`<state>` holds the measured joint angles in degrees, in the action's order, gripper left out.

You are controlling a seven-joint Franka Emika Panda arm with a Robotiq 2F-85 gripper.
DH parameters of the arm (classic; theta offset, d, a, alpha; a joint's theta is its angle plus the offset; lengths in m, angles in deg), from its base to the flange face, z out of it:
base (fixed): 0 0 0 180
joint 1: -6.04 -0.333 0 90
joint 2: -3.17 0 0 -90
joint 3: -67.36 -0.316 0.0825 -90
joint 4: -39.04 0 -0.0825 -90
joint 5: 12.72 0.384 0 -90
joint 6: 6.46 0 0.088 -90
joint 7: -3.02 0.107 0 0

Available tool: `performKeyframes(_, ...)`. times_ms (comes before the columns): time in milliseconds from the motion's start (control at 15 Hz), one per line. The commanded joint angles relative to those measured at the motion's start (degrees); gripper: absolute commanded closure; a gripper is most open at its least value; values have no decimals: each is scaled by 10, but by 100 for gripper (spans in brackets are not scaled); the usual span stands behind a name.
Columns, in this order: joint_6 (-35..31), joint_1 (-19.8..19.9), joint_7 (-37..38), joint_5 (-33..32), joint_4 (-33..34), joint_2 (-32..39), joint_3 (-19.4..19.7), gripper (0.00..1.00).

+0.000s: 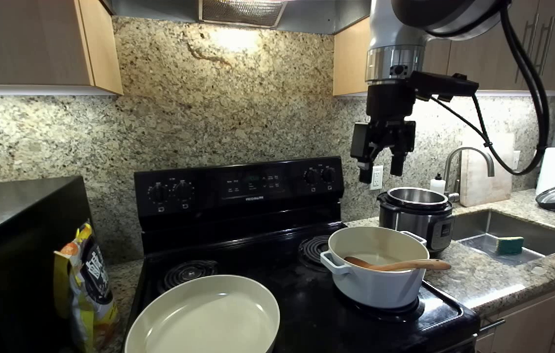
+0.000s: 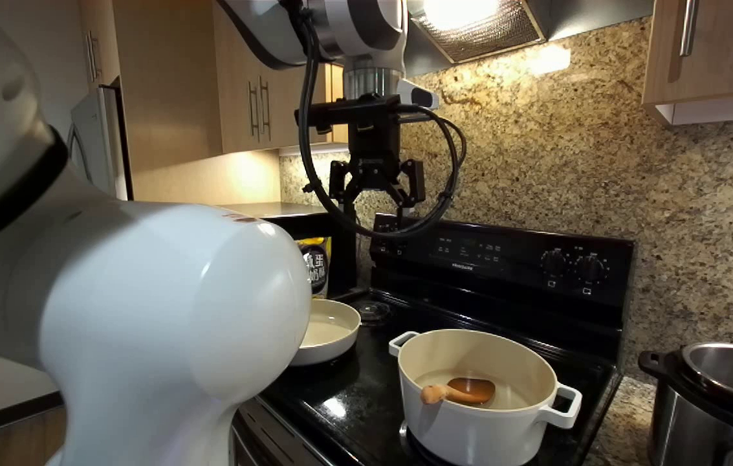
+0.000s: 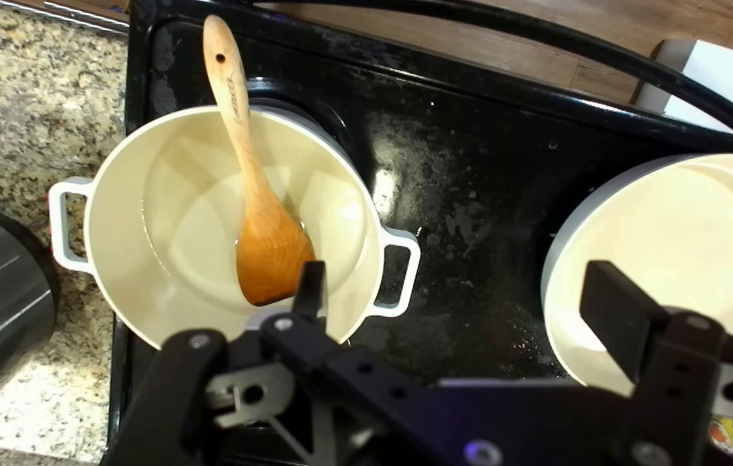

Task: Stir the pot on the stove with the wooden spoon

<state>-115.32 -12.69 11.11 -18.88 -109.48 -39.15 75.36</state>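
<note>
Masking part of the rim of the white pot in the wrist view, the black hand stands released, its two fingers spread apart. The shallow cream dish is cut off at that view's edge and, in an exterior view, partly covered by the arm; the level of the clear liquid in the pot is hard to make out from here. The arm, smooth and rounded, bends so that the hand points straight down, well above the glossy black stove. On the stove stands the pot, round, with looped side handles. Inside it lies the darker, grained bowl of the wooden spoon, whose pale shaft, pierced near its end, leans out over the rim. Speckled granite tops the adjoining counter.
</note>
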Motion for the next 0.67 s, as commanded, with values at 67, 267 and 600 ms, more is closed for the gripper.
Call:
performKeyframes(67, -2, 53, -30, 32, 0, 5, -44, 0)
performKeyframes(267, 0, 60, -32, 45, -3, 6, -46, 0)
performKeyframes(600, 1, 82, -39, 52, -14, 14, -54, 0)
